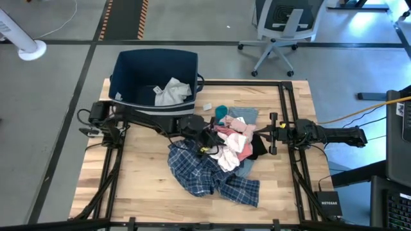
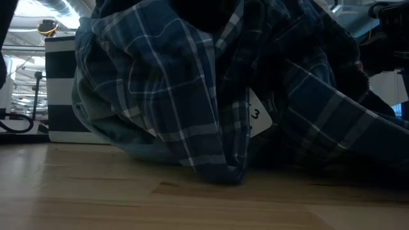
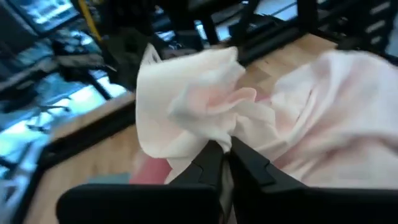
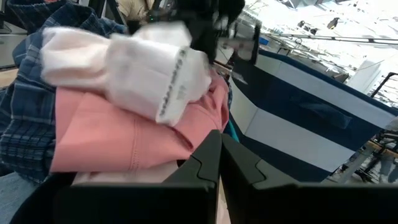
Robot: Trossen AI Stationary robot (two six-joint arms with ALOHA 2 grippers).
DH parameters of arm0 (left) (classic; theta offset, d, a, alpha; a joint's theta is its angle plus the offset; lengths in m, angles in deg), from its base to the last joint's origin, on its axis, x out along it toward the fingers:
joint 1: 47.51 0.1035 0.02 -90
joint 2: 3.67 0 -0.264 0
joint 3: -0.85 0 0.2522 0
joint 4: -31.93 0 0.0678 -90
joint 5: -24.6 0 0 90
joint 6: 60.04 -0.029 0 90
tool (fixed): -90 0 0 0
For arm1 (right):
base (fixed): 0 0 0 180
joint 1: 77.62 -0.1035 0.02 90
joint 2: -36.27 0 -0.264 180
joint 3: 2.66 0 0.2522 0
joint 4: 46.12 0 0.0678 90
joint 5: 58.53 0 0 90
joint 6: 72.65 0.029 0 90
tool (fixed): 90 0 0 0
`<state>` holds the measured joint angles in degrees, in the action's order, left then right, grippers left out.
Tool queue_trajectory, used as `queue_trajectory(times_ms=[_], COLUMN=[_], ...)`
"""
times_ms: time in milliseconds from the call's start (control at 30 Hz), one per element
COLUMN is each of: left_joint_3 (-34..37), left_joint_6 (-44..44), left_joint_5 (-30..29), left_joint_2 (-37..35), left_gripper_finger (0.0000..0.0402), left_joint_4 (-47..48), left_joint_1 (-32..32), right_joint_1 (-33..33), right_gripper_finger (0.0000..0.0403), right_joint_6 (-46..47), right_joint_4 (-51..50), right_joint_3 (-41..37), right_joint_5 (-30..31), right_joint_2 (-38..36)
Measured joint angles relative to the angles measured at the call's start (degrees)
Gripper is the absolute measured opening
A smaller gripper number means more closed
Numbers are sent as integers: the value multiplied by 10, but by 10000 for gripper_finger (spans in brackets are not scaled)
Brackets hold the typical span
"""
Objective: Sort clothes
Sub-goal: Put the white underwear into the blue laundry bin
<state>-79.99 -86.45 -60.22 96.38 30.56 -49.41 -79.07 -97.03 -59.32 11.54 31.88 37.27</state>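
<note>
The clothes lie in a heap at the table's middle. The blue-white plaid shirt (image 1: 212, 174) is at the near side and fills the low view (image 2: 192, 96). Pink pieces (image 1: 239, 138), a teal piece (image 1: 221, 114), a grey-blue garment (image 1: 247, 117) and a small black item (image 1: 258, 149) lie beside it. A white shirt (image 1: 172, 92) lies in the dark blue bin (image 1: 128, 70). My left gripper (image 1: 209, 136) is over the heap's left side, shut on a pale pink-white piece (image 3: 186, 93). My right gripper (image 1: 262, 133) is shut at the heap's right side, next to a pink piece (image 4: 124, 137). My left gripper pinches a bunched fold of the pale pink-white piece (image 3: 219, 129) between its two fingers. The cloth fans out beyond the fingertips. In the right wrist view the piece (image 4: 155, 68) is raised a little above the pink pieces. My right gripper's shut fingertips (image 4: 211, 146) stand at the pink piece's edge; whether they touch it I cannot tell.
The bin stands at the table's far left corner, close behind my left arm (image 1: 148, 119); its striped wall also shows in the right wrist view (image 4: 298, 118). Bare wood (image 1: 128, 179) lies near left and near right of the heap. A small white tag (image 1: 207, 106) lies beside the bin.
</note>
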Motion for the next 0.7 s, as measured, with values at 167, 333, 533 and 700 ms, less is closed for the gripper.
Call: queue_trajectory(times_ms=[167, 333, 533, 700], left_joint_3=[-2, -2, -3, -3], left_joint_6=[2, 4, -24, -46], left_joint_5=[-41, -76, -139, -177], left_joint_2=[-80, -183, -297, -365], left_gripper_finger=[5, 4, 3, 2], left_joint_4=[7, 39, 53, 85], left_joint_1=[9, 29, 79, 153], right_joint_1=[0, 0, 0, 0], right_gripper_finger=[17, 17, 17, 17], right_joint_6=[0, 0, 0, 0], right_joint_4=[0, 0, 0, 0], right_joint_3=[0, 0, 0, 0], right_joint_5=[0, 0, 0, 0], right_joint_2=[0, 0, 0, 0])
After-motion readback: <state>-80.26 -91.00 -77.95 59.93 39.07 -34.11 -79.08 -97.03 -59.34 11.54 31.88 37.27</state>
